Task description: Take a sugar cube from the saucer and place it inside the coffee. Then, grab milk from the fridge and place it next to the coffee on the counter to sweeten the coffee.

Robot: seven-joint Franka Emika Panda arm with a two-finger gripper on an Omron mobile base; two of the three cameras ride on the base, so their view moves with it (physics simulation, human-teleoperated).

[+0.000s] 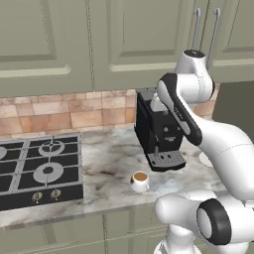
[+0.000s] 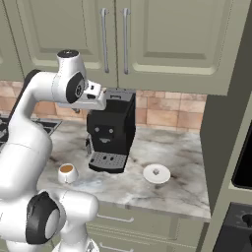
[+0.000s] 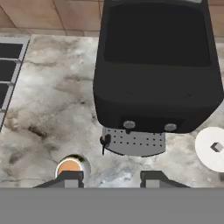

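While the arm arches high over the marble worktop (image 2: 187,189), the scene runs from the black gas hob (image 1: 39,168) on the left, past the coffee (image 1: 140,180), to the black coffee machine (image 1: 158,131) and then the saucer (image 2: 156,173) on the right. The coffee is a small white cup with brown liquid, standing on the worktop just in front of the machine's perforated drip tray (image 3: 134,142), toward its left corner. On the saucer lies one sugar cube (image 3: 216,147) (small and pale, near the middle of the plate); the saucer sits on the worktop to the right of the machine, apart from it and well apart from the coffee. In the hand view the pincer (image 3: 112,178) looks down from above on the machine, its two dark fingertips standing partly apart with nothing between them, the left tip (image 3: 70,177) overlapping the cup's rim in the picture. Olive-green cabinets (image 2: 162,39) hang above a brick-tile backsplash (image 1: 64,114).
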